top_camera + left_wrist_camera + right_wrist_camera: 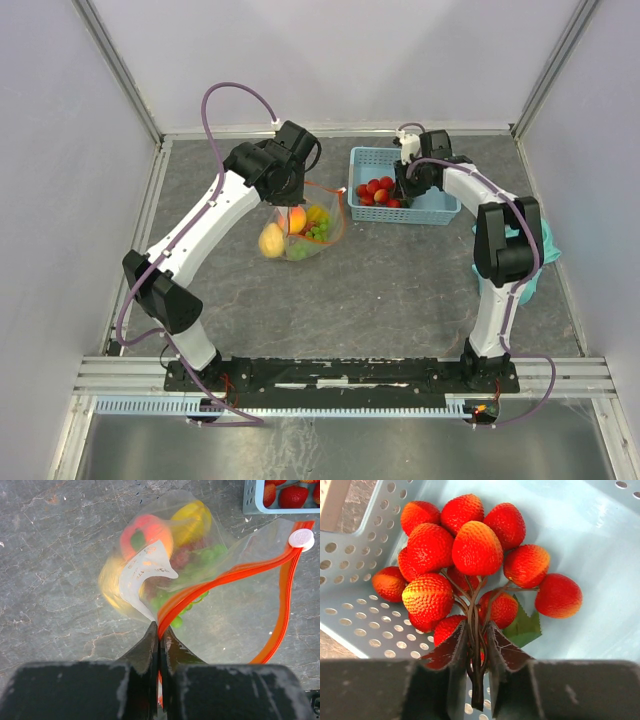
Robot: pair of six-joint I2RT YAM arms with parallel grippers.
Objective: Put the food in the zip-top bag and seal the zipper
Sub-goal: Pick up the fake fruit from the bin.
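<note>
On the grey counter (400,285), the light-blue perforated basket (432,213) sits right of the clear crinkly fruit-filled bag (298,238). My left pincer (159,635) pinches the bag's red-orange zipper strip (225,577). My right pincer (477,630) clamps the stems of the red strawberry bunch (470,545) in the basket.

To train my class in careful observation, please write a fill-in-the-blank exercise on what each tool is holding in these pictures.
1. The right tool is shut on the stems of a bunch of red ____.
2. That bunch is in the light-blue ____.
3. The left tool pinches the zip-top bag at its red-orange ____.
4. The slider on that strip is coloured ____.
Missing words: strawberries; basket; zipper; white.
</note>
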